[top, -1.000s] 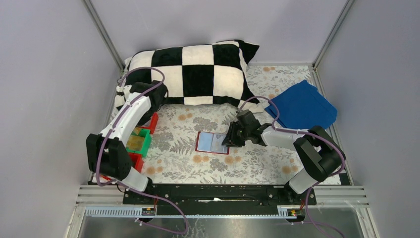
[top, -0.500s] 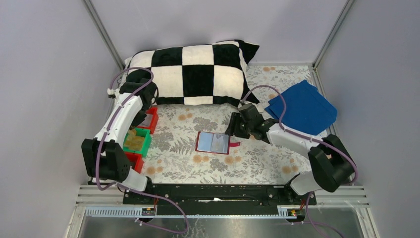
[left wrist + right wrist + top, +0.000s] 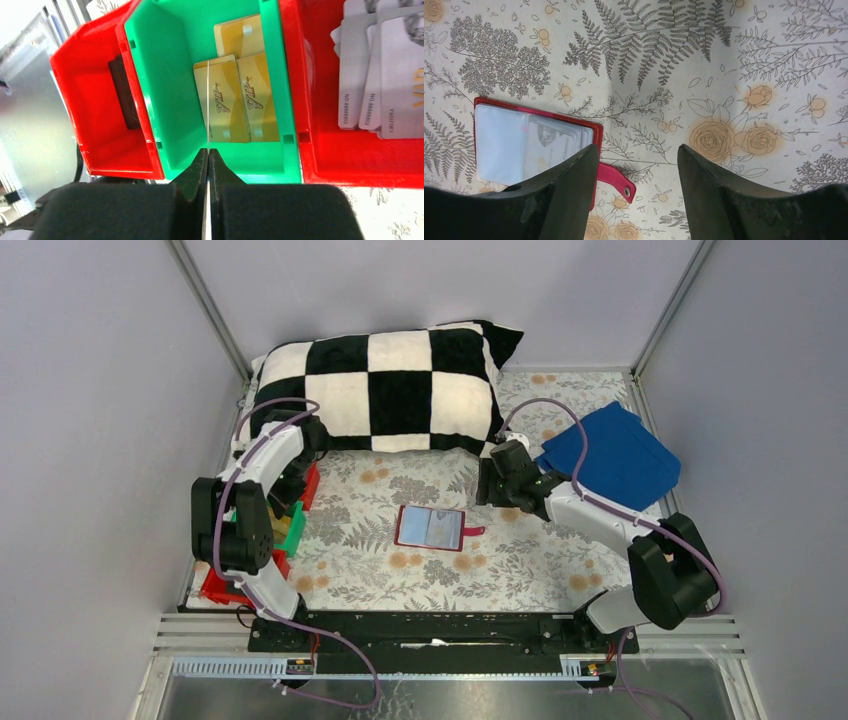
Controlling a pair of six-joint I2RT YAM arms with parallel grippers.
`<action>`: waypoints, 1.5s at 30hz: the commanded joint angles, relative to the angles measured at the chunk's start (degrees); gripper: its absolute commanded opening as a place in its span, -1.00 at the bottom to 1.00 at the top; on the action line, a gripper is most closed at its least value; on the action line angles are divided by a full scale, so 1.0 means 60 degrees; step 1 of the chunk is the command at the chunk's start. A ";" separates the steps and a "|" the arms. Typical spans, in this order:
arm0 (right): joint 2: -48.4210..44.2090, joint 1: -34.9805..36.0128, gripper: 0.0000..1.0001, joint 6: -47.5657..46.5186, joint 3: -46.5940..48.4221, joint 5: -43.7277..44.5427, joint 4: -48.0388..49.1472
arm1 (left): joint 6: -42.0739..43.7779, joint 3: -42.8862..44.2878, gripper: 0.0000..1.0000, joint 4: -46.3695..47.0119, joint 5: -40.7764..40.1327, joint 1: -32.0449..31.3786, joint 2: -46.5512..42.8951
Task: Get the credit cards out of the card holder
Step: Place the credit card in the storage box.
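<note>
Left gripper [image 3: 207, 151] pinches what seems an edge-on card [image 3: 207, 100] above green tray [image 3: 165, 75], centre frame; release next. Right gripper [image 3: 638, 150] spread, empty, card holder [image 3: 519, 142] lower left.

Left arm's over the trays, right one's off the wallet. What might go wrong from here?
1. The left claw pinches a card edge-on above the green tray; released so, it may land leaning on the gold cards rather than flat.
2. The right claw is open and off the card holder, so nothing pins it; the next pull may drag it. Its strap tab could snag a finger.
</note>
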 commanded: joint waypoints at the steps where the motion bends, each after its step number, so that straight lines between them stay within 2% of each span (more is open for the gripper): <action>1: 0.0159 -0.0059 0.34 -0.0710 0.0713 0.0537 -0.0208 | -0.1241 -0.0129 -1.00 -0.0141 0.0390 0.0166 0.0404; 6: 0.0344 -0.0082 0.34 -0.0660 0.0896 0.0266 -0.0347 | -0.1672 -0.0323 -1.00 -0.0081 0.0404 0.0242 0.0709; 10: 0.0473 -0.0082 0.33 -0.0433 0.0888 -0.0038 -0.0265 | -0.0995 -0.0438 -1.00 0.0580 0.0480 0.0387 0.0745; 20: 0.0283 -0.0079 0.33 0.0018 0.0858 -0.0405 0.0032 | -0.0864 -0.1171 -0.99 0.0821 0.0341 0.0613 0.0364; 28: -0.0144 -0.0082 0.33 0.0314 0.0617 -0.0572 -0.0014 | -0.0587 -0.1717 -0.64 0.1359 0.0471 0.0651 -0.0462; 32: -0.0379 -0.0082 0.33 0.0467 0.0384 -0.0607 0.0030 | -0.0384 -0.1601 -0.30 0.1350 0.0189 0.0651 -0.0975; 36: -0.0485 -0.0078 0.33 0.0561 0.0213 -0.0632 0.0116 | 0.0136 -0.1238 -0.24 0.1502 -0.0072 0.0637 -0.1657; 41: -0.0500 -0.0082 0.33 0.0648 0.0216 -0.0652 0.0208 | 0.1929 -0.0613 -0.13 0.2167 -0.0132 0.0637 -0.2696; 45: -0.0645 -0.0078 0.35 0.0776 0.0094 -0.0529 0.0293 | 0.3786 -0.0204 -0.06 0.2994 0.0646 0.0411 -0.3623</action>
